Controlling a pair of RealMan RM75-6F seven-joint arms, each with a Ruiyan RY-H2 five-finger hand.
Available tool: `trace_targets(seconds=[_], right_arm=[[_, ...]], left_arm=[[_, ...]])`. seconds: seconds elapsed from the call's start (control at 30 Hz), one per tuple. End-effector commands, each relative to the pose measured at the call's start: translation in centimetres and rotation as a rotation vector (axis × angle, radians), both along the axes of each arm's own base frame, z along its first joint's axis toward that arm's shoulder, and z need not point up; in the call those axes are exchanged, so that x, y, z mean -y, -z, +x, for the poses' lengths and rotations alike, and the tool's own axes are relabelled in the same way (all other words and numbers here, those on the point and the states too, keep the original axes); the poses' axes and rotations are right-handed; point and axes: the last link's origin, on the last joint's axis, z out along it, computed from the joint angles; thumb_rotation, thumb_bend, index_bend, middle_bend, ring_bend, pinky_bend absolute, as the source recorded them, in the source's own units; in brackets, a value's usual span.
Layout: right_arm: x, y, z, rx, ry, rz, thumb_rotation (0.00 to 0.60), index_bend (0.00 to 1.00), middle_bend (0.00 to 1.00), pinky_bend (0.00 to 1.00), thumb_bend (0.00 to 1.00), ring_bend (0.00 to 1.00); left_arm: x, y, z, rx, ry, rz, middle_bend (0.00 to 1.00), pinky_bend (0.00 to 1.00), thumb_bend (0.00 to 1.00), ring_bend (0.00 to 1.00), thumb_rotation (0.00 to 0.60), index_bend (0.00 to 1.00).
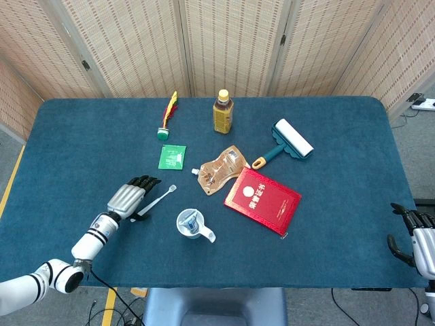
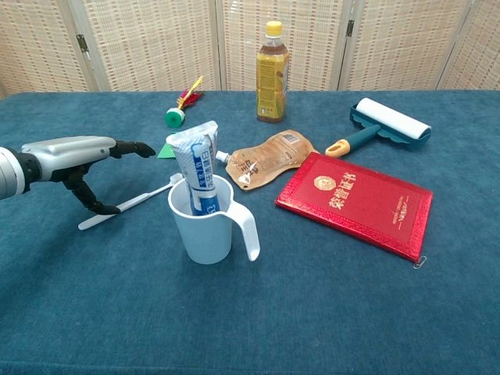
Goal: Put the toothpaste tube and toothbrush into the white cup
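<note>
The white cup (image 2: 203, 225) stands near the table's front with the toothpaste tube (image 2: 196, 166) upright inside it; from above the cup (image 1: 185, 229) shows the tube (image 1: 194, 221) in its mouth. A white toothbrush (image 2: 144, 198) lies flat on the cloth to the cup's left, head toward the cup. My left hand (image 2: 76, 153) hovers over the brush's handle end, fingers stretched toward the tube and thumb pointing down beside the handle, holding nothing. In the head view that left hand (image 1: 128, 197) covers part of the toothbrush (image 1: 163, 195). My right hand (image 1: 413, 234) hangs off the table's right front corner, empty.
Behind the cup lie a refill pouch (image 1: 219, 170), a red booklet (image 1: 262, 200), a lint roller (image 1: 289, 140), a tea bottle (image 1: 223, 112), a green card (image 1: 172, 157) and a feathered shuttlecock (image 1: 167, 112). The blue cloth (image 1: 81, 136) is bare at the left.
</note>
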Motion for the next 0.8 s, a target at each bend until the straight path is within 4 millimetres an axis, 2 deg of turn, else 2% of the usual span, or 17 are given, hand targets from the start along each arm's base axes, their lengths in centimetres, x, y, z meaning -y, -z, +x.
trace_targets(seconds=[0.03, 0.37, 0.53, 0.8], right_arm=[[0.0, 0.0, -0.1, 0.000, 0.003, 0.000, 0.600, 0.17, 0.30, 0.25, 0.34, 0.25], [0.1, 0.1, -0.1, 0.001, 0.002, 0.000, 0.600, 0.17, 0.30, 0.25, 0.34, 0.25], [0.0, 0.1, -0.1, 0.001, 0.003, 0.000, 0.600, 0.17, 0.30, 0.25, 0.34, 0.25], [-0.1, 0.0, -0.3, 0.001, 0.011, -0.002, 0.600, 0.17, 0.30, 0.25, 0.34, 0.25]], left_arm=[[-0.3, 0.4, -0.3, -0.021, -0.003, 0.008, 0.10, 0.14, 0.29, 0.04, 0.600, 0.08], [-0.7, 0.5, -1.0, -0.048, -0.016, 0.033, 0.10, 0.14, 0.29, 0.04, 0.600, 0.08], [-0.7, 0.7, -0.4, -0.013, -0.026, 0.031, 0.10, 0.14, 0.29, 0.04, 0.600, 0.09], [-2.0, 1.5, 0.5, -0.018, -0.031, 0.046, 0.10, 0.14, 0.29, 0.04, 0.600, 0.08]])
